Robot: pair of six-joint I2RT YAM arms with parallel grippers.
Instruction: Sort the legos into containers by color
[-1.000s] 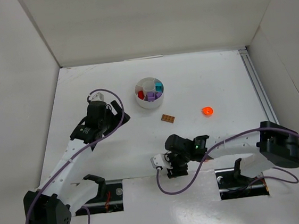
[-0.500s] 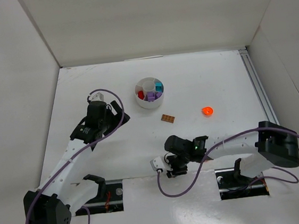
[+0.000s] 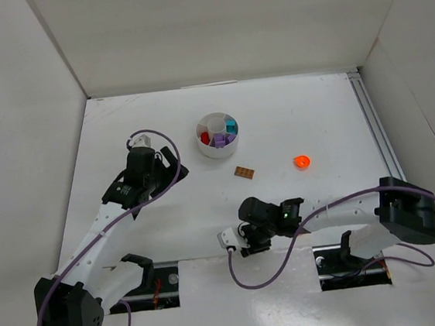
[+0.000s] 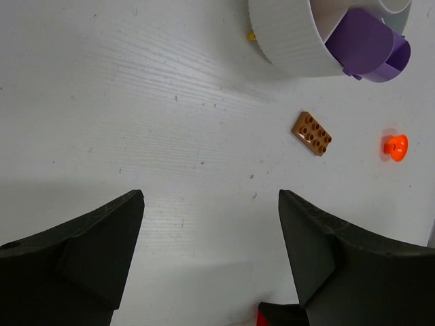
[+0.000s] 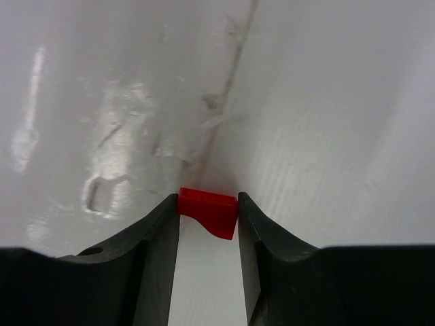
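Right now the red lego (image 5: 207, 212) sits pinched between the right hand (image 5: 207, 231) fingers.

right arm | your right gripper (image 5: 208, 204), clamped on a red lego (image 5: 211, 216), has crept slightly left along the near edge of the table (image 3: 314, 122) over the last second
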